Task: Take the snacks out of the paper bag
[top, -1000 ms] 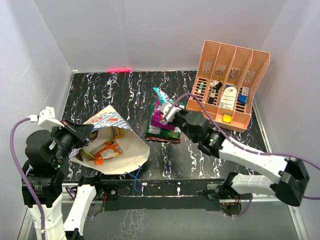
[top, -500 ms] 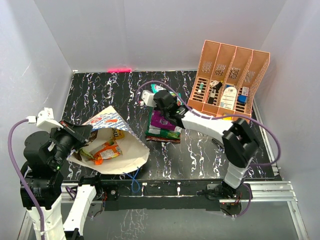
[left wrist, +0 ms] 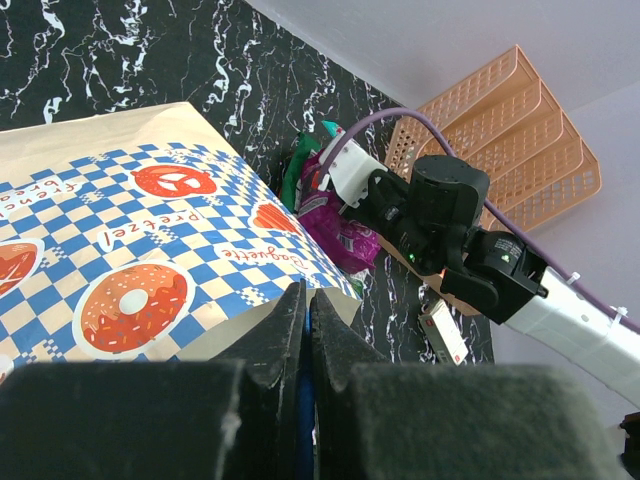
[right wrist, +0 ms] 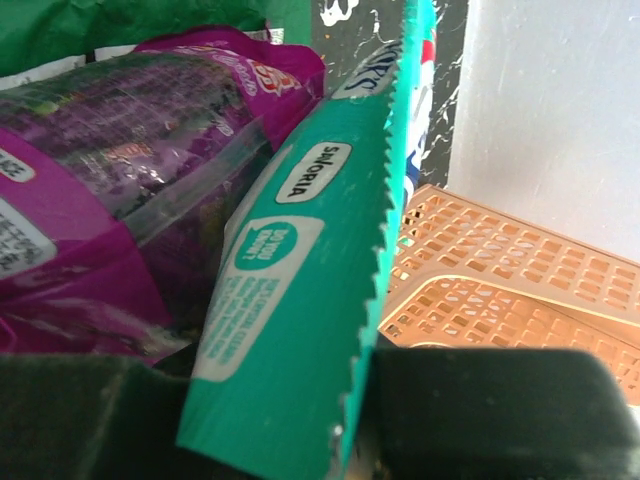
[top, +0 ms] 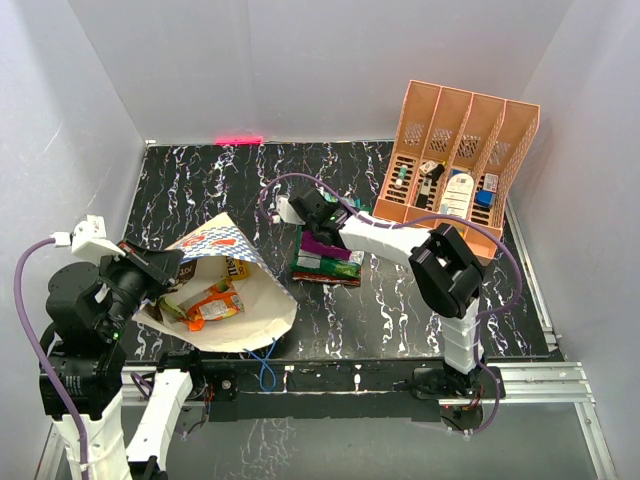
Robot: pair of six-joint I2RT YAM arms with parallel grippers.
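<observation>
1. The snacks left inside, an orange wrapper [top: 212,303] among them, lie in the open paper bag [top: 262,300], which rests on its side at the left of the surface [top: 400,300].
2. The pile of removed snacks [top: 325,262] sits mid-surface, just to the right of the bag's mouth.
3. Your right tool [top: 318,215] hangs over that pile, jaws narrow, pinching a teal packet [right wrist: 300,270] on edge. Its long axis runs away from the tool, beside a purple packet [right wrist: 120,150].
4. Likely next, you let it go; the bag then lies to that tool's left.
5. Your left tool [left wrist: 305,320] is nearer the bag but busy, clamped tight on its rim.
</observation>
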